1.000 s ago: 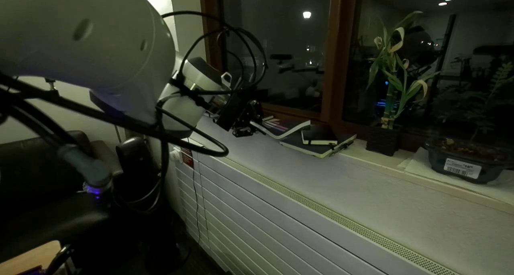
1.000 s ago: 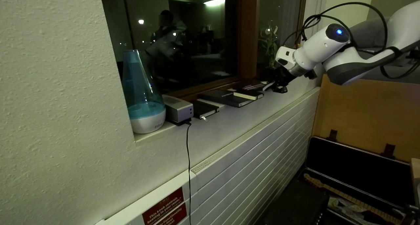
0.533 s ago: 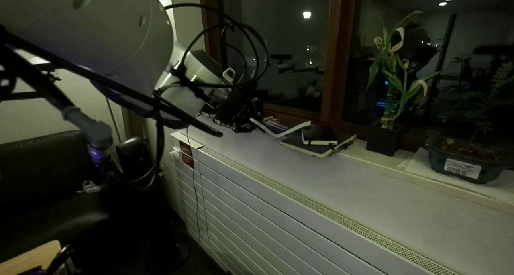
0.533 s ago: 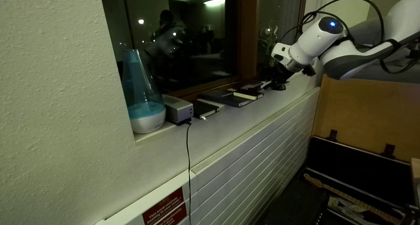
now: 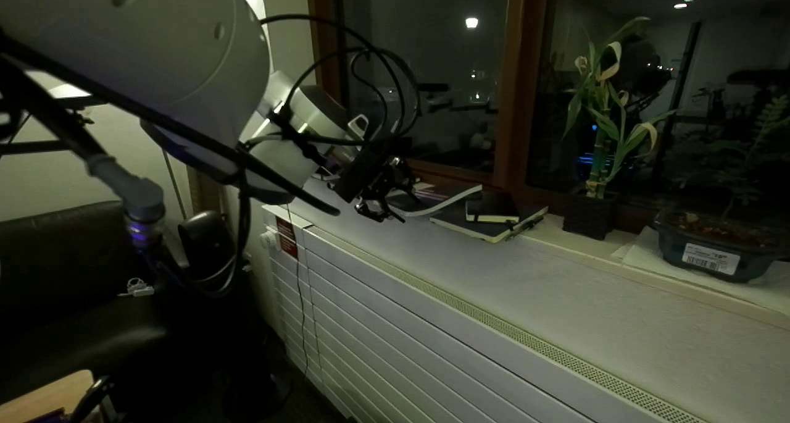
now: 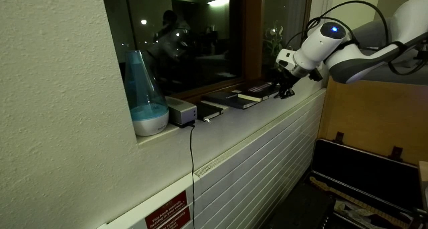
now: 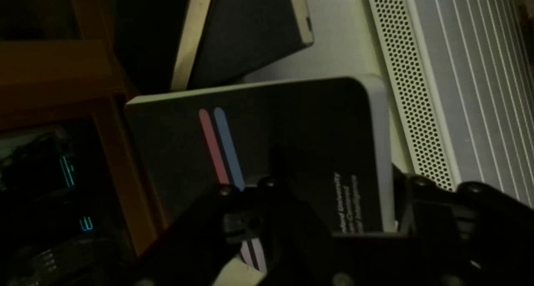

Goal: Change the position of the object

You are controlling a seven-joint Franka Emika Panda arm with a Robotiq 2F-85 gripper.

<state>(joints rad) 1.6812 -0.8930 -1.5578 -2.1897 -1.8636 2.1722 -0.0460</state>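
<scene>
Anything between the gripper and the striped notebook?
Nothing visible. In the wrist view the open gripper is right at the striped notebook, no object between; contact can't be told. Two black notebooks show past its far edge, where they'd probably hinder a slide that way.

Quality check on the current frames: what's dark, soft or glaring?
Wrist view: dim and slightly soft, gripper nearly black over the dark notebook, its lettering only partly readable; both exterior views: reflections and bright spots in the window; in an exterior view, couch sunk in shadow; in an exterior view, red sign legible.
</scene>
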